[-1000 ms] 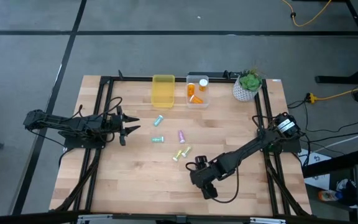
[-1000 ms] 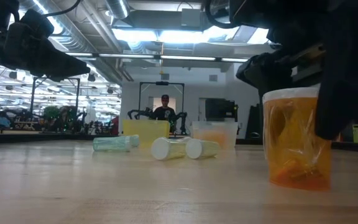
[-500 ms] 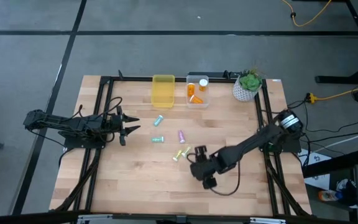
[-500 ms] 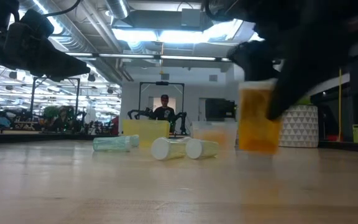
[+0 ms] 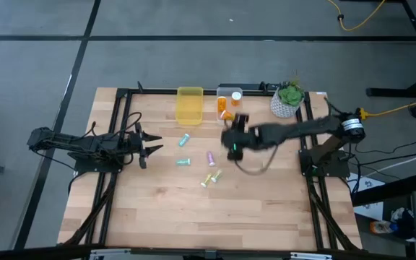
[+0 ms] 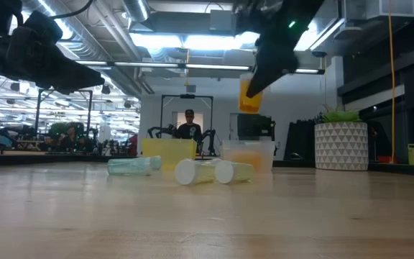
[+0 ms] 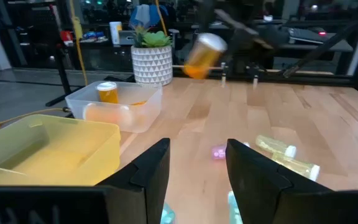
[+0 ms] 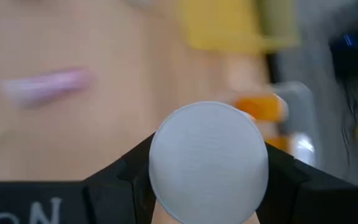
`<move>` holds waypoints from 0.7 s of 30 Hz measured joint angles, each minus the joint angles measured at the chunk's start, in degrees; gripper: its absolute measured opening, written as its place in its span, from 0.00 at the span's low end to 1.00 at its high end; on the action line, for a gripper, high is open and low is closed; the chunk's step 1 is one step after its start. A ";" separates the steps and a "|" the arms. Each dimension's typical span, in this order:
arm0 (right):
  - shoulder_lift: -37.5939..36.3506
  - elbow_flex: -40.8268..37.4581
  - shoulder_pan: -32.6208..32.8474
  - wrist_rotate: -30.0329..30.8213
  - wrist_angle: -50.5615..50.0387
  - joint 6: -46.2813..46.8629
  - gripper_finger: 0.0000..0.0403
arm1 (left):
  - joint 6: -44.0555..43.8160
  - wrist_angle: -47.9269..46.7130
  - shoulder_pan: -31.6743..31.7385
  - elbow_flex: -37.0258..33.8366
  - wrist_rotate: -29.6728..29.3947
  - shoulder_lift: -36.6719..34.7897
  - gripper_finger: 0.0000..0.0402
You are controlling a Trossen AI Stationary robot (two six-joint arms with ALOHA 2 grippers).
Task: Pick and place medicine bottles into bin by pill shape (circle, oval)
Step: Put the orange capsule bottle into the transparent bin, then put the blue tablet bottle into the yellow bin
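Observation:
My right gripper (image 5: 230,136) is shut on an orange translucent bottle (image 6: 250,93) with a white cap (image 8: 208,163), high above the table and near the clear bin (image 5: 228,112). The bottle also shows in the left wrist view (image 7: 201,56). The clear bin holds other orange bottles (image 7: 107,93). Two teal bottles (image 5: 184,139) (image 5: 183,162), a purple one (image 5: 211,157) and yellow-green ones (image 5: 211,177) lie on their sides mid-table. My left gripper (image 7: 197,180) waits open at the table's left, empty. My right gripper pinches the orange bottle between its two fingers (image 8: 120,180), which stand on either side of it just below the white cap. The cap end faces back toward the wrist. The bottle is lifted clear of the table and hangs tilted, its orange bottom end (image 6: 249,106) lowest.
A yellow bin (image 5: 189,105) stands left of the clear bin at the table's far edge. A white-potted green plant (image 5: 289,100) stands at the far right corner. A person (image 6: 190,126) and another robot show in the room beyond the table.
My right gripper has carried the orange bottle from the table's near side, where it stood on the wood, up and toward the far edge, to a spot beside the clear bin. The bottle is now lifted clear and tilted.

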 joint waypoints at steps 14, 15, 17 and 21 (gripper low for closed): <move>-0.05 0.00 -21.37 -10.62 6.61 5.93 0.55 | 1.60 0.09 0.00 0.00 -1.33 -0.02 0.37; -0.05 0.00 -21.74 -10.62 6.62 6.23 0.57 | 1.52 0.09 0.00 0.00 -1.33 -0.02 0.37; -0.05 0.00 -22.21 -11.09 6.63 6.25 0.59 | 1.46 0.09 0.00 0.01 -1.32 -0.01 0.37; -0.04 0.01 -22.34 -12.07 7.31 6.30 0.63 | 1.42 0.09 0.00 0.02 -1.31 -0.02 0.37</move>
